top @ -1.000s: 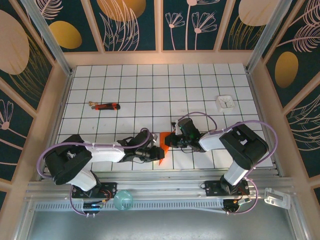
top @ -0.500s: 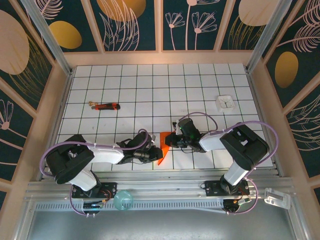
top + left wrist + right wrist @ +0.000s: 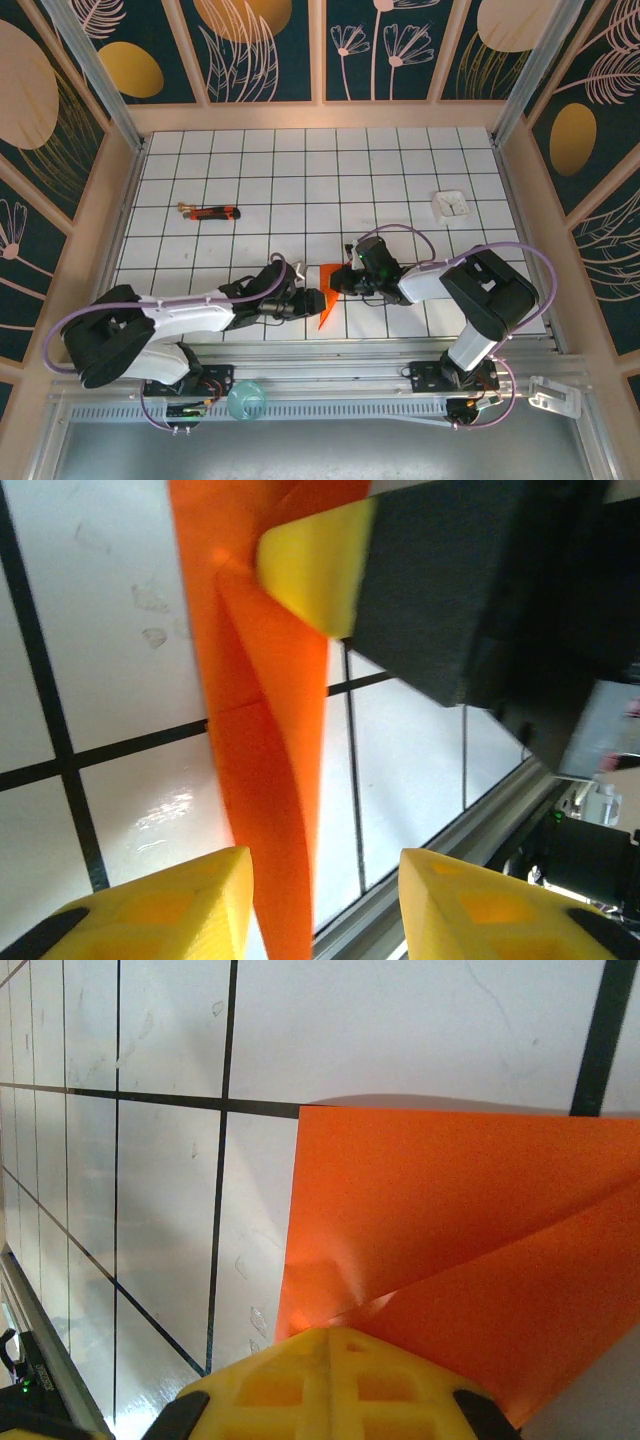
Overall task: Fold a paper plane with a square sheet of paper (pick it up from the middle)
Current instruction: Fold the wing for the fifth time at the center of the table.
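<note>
Sheet of paper: your orange sheet of paper [image 3: 325, 300] sits partly folded in the near middle of the table [image 3: 300, 170], between your two grippers; it narrows to a point toward the near rail [image 3: 350, 385].
Right gripper: your right gripper [image 3: 340, 283] is closed tight on the far part of the sheet; from the right wrist, its yellow finger [image 3: 330, 1385] sits on the paper [image 3: 450, 1230], just beside a diagonal crease; from the left wrist, its yellow pad [image 3: 312, 568] presses on the top of the orange strip.
Left gripper: your left gripper [image 3: 308, 298] has its jaws apart; from its wrist, the narrow lower end of the paper [image 3: 265, 770] runs down between the two yellow fingertips [image 3: 180, 905], close to one and well clear of the other; nothing is pinched.
Paper edges: from the right wrist, one cut edge runs straight and parallel to a black grid line; the edge across it lies just below another grid line; the corner between them is sharp and flat on the tile.
Near side: you have little room here; the paper's tip is near the metal rail [image 3: 440, 830].
Far side: you have bare tiles across the far rows; the red-and-black tool [image 3: 210, 212] lies far left and the small white square [image 3: 452, 204] far right, both well apart from the paper.
Rail: a teal object [image 3: 246, 398] rests on it, near the left arm's base.
</note>
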Available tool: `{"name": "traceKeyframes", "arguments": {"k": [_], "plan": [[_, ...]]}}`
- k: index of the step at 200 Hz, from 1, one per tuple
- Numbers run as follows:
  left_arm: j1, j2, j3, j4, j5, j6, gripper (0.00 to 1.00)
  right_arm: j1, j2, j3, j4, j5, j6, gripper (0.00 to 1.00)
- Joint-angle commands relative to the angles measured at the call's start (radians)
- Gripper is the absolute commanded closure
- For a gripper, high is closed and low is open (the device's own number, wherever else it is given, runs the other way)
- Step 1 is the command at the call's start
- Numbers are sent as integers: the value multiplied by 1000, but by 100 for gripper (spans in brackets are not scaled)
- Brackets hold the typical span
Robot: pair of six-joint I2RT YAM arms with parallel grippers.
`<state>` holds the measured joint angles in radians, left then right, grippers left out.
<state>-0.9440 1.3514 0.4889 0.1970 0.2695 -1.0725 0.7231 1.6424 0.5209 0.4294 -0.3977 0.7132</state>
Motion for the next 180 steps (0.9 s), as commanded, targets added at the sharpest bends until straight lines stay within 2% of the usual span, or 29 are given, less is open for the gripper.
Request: {"name": "traceKeyframes", "arguments": {"k": [1,43,91,105,114,136,158,180], "plan": [[-6,-11,26,-64,-14,25,61,12,25,-21,-57,36,-3,100],[-9,72,15,56,80,-18,73,13,20,-22,-63,41,-2,100],[-9,132,36,54,65,0,85,14,9,-25,-63,61,18,100],[-7,143,40,48,57,3,86,13,-1,-29,-67,85,37,100],[-6,146,43,50,56,3,84,15,-7,-32,-75,106,54,100],[4,136,57,36,36,12,68,16,-14,-38,-95,169,97,100],[27,108,59,25,10,14,60,15,-26,-51,-97,229,137,100],[53,81,63,8,-16,35,58,16,-38,-48,-114,288,164,100]]}}
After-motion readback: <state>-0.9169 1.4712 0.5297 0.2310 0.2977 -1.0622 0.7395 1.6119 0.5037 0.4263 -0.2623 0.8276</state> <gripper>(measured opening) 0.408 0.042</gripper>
